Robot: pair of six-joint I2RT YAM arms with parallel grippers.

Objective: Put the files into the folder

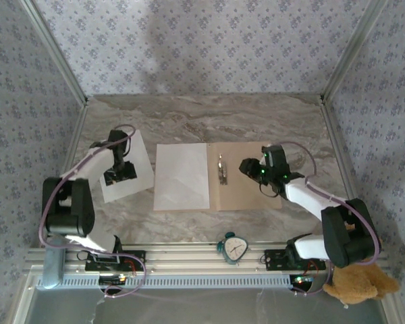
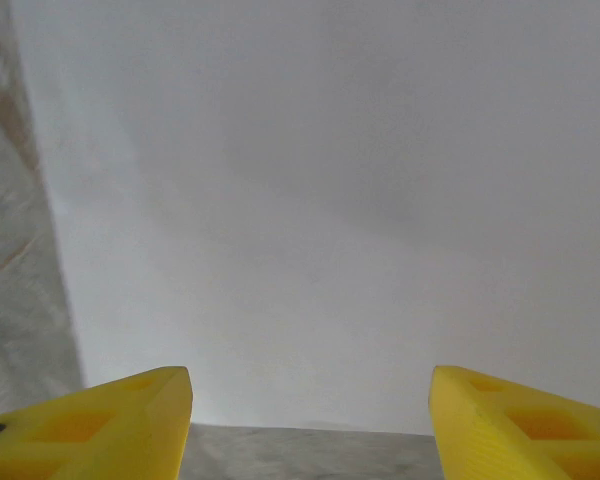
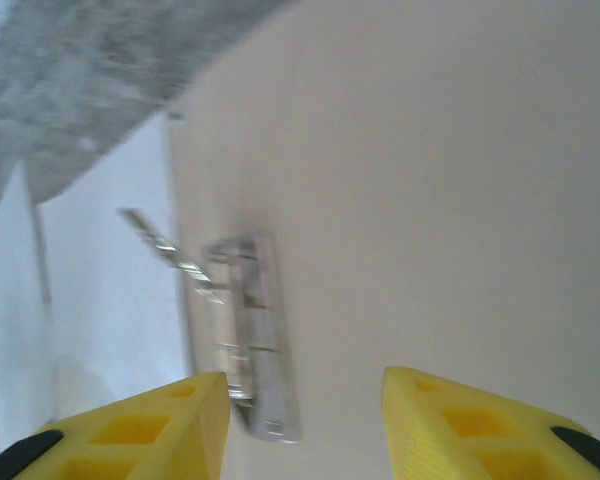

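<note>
Sheet on folder L half.

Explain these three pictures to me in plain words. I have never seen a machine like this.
These are two robot arms bolted to the near edge of a marble-patterned table. The wide picture looks down from above and behind them. The other two come from cameras on each wrist, so the yellow shapes at the bottom are that arm's own fingers.

On the table lies an open tan folder with a metal clip at its spine. One white sheet lies on its left half. A second sheet lies farther left, under the left tool. The right tool hovers above the folder near the clip. Both tools are open and hold nothing.
</note>
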